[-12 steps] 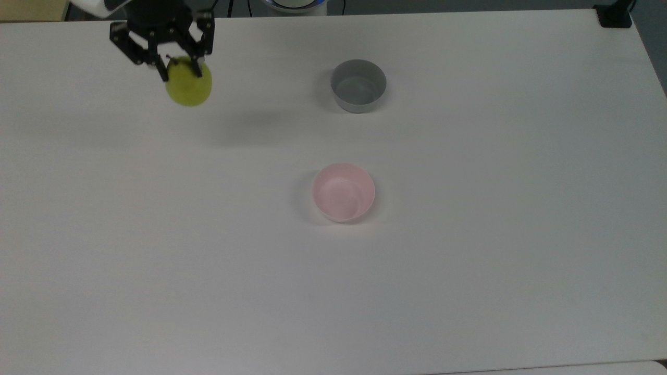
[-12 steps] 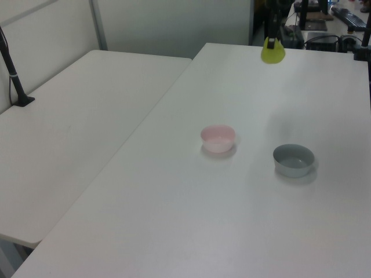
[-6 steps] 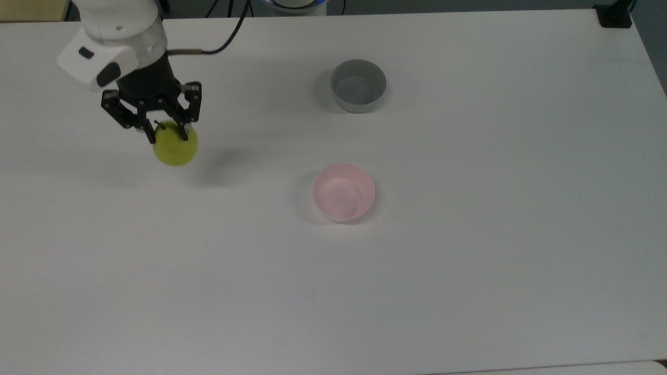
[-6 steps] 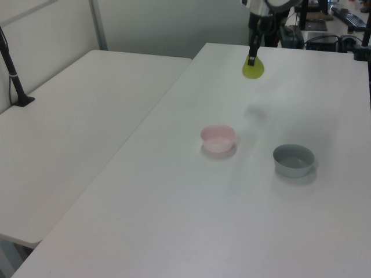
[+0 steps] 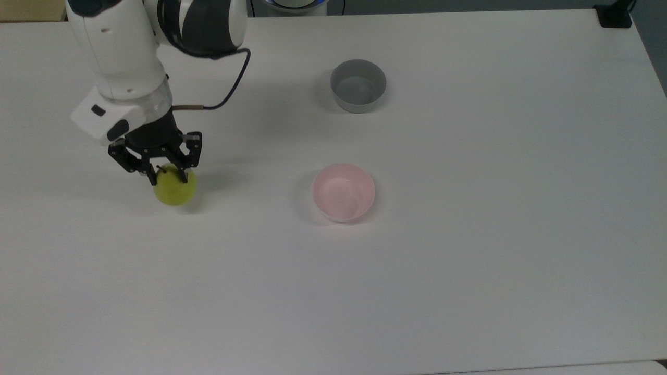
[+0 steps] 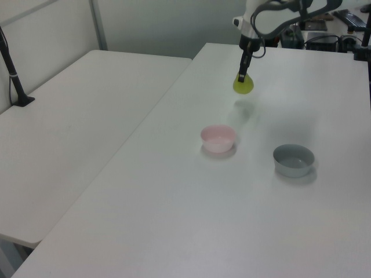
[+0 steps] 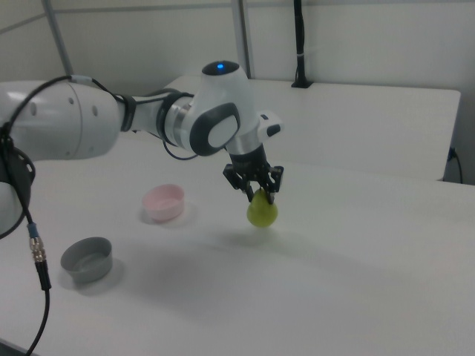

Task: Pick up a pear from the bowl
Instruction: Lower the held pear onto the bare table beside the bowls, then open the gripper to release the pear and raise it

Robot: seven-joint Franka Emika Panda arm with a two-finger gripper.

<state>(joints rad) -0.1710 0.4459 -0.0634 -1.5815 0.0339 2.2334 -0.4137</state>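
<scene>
— where is the pear (image 5: 175, 191) seen?
— at the left of the top view, clamped near its stem end between the black fingers (image 5: 182, 174) of the gripper (image 5: 167, 177) and hung below them, just above the white tabletop (image 5: 469, 271).

— and the bowl (image 5: 343, 192)?
— the pink bowl is found at mid frame, well apart from the pear. a grey bowl (image 5: 358, 85) is set beyond it, toward the upper edge.
</scene>
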